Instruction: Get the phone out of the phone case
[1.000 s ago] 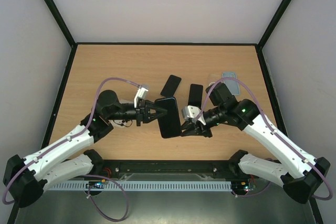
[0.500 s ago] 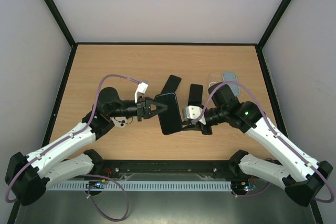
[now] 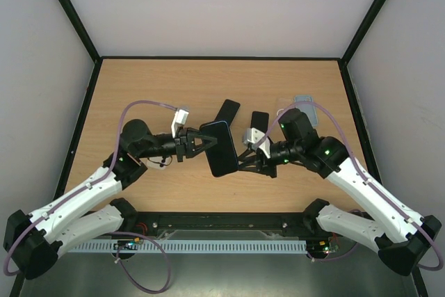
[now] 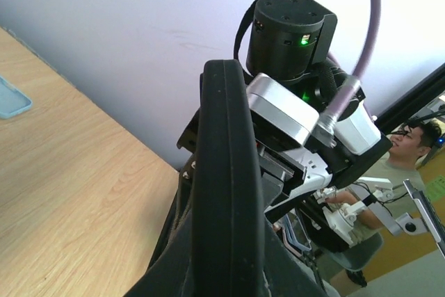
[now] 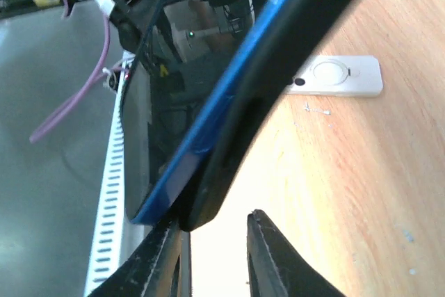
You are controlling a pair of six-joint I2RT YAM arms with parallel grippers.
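The phone (image 3: 219, 149), dark with a blue rim (image 5: 208, 130), sits inside its black phone case (image 5: 278, 67) and is held off the table, tilted on edge. My left gripper (image 3: 205, 140) is shut on the left side of the cased phone, whose black edge (image 4: 222, 172) fills the left wrist view. My right gripper (image 3: 242, 161) is at the phone's right edge. In the right wrist view its jaws (image 5: 215, 255) stand apart, and the case's corner rests against the left finger (image 5: 167, 255). The other finger (image 5: 268, 255) is free of it.
Two black phone-like slabs (image 3: 226, 111) (image 3: 259, 124) lie on the wooden table (image 3: 139, 88) behind the grippers. A clear case (image 3: 304, 106) lies at the right rear, and a pale blue one (image 4: 10, 99) shows in the left wrist view. A small white flat device (image 5: 334, 76) lies on the table.
The left gripper has raised and turned the cased phone slightly up and left. The right gripper has moved up along the phone's right edge, and its jaws closed a little and then parted again.
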